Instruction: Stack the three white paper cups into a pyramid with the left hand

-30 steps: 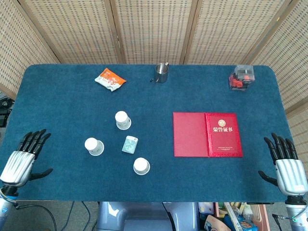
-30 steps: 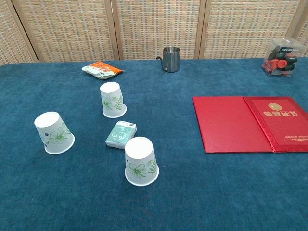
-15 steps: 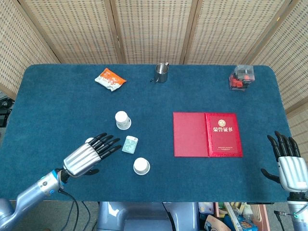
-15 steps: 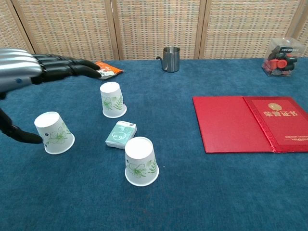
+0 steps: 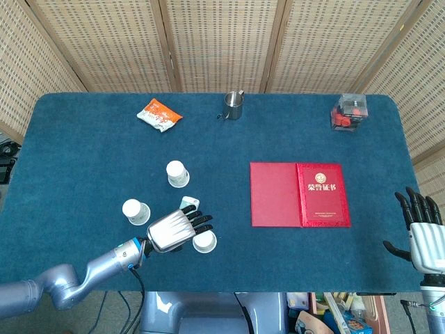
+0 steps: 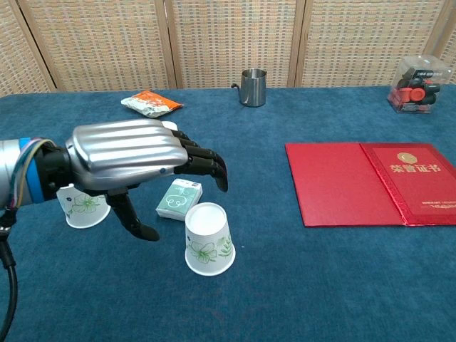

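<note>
Head view shows the left hand (image 5: 175,230), fingers spread and empty, now swung in from the lower left edge to hover beside the nearest paper cup (image 5: 204,241) at lower centre, so the 1st grasp looks imminent, with all 3 cups unstacked.

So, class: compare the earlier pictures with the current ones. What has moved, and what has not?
The left robot hand has swept in from the table's left edge toward the nearest paper cup and now hovers beside it, fingers spread, holding nothing. The right robot hand drifted slightly outward. The three cups, small packet and red certificate stayed put.
</note>
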{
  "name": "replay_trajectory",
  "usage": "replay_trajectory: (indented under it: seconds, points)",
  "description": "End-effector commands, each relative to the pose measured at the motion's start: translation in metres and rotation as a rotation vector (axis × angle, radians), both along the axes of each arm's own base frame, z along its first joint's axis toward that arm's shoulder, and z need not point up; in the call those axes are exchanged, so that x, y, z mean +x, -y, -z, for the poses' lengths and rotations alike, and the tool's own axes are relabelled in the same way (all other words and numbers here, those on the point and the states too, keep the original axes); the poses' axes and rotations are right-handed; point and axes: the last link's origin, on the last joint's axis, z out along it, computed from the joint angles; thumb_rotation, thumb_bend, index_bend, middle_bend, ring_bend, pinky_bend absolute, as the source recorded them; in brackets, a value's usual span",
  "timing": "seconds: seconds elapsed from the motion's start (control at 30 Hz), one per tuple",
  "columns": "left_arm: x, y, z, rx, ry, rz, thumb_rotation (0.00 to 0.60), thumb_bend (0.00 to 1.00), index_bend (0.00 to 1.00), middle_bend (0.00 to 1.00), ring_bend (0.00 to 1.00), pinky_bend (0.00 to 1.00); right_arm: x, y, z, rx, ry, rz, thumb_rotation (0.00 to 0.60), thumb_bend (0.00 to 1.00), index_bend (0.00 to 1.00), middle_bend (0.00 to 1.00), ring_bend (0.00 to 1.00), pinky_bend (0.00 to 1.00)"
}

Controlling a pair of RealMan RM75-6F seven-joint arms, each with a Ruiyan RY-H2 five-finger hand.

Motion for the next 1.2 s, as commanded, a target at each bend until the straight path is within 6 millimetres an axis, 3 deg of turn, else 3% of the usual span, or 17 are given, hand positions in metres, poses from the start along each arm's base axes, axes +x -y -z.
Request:
replay_trajectory:
  seconds: [0.03, 0.2, 0.5, 0.77, 0.9, 1.07, 1.2]
  points:
    - [0.004, -0.002, 0.010, 0.000, -0.020, 0.007, 0.600, 0.08, 0.30, 0.28, 0.30, 0.27, -0.001, 0.000, -0.001, -0.002, 0.002, 0.003, 0.600, 0.00, 0.09, 0.00, 0.00, 0.00]
    - [0.005, -0.001, 0.018, 0.011, -0.035, 0.021, 0.600, 0.08, 0.32, 0.30, 0.33, 0.30, -0.002, 0.000, -0.003, -0.003, 0.009, 0.007, 0.600, 0.00, 0.09, 0.00, 0.00, 0.00]
    - [0.004, -0.002, 0.038, 0.057, 0.012, 0.037, 0.600, 0.08, 0.49, 0.46, 0.47, 0.38, -0.002, 0.000, -0.002, 0.005, 0.008, 0.004, 0.600, 0.00, 0.09, 0.00, 0.00, 0.00]
    - [0.006, -0.005, 0.037, 0.064, 0.052, 0.019, 0.600, 0.08, 0.51, 0.49, 0.49, 0.39, -0.002, 0.000, -0.003, 0.002, 0.011, 0.006, 0.600, 0.00, 0.09, 0.00, 0.00, 0.00]
    - [0.008, -0.009, 0.019, 0.080, 0.114, -0.005, 0.600, 0.08, 0.51, 0.49, 0.49, 0.39, -0.002, -0.001, -0.003, 0.006, 0.009, 0.005, 0.600, 0.00, 0.09, 0.00, 0.00, 0.00]
    - [0.005, -0.023, -0.029, 0.140, 0.211, -0.070, 0.600, 0.08, 0.51, 0.49, 0.49, 0.39, -0.001, -0.002, -0.001, 0.010, 0.008, 0.002, 0.600, 0.00, 0.09, 0.00, 0.00, 0.00]
    - [-0.013, -0.035, -0.073, 0.209, 0.252, -0.151, 0.600, 0.08, 0.51, 0.48, 0.49, 0.39, 0.000, -0.002, 0.001, 0.017, 0.004, 0.002, 0.600, 0.00, 0.09, 0.00, 0.00, 0.00]
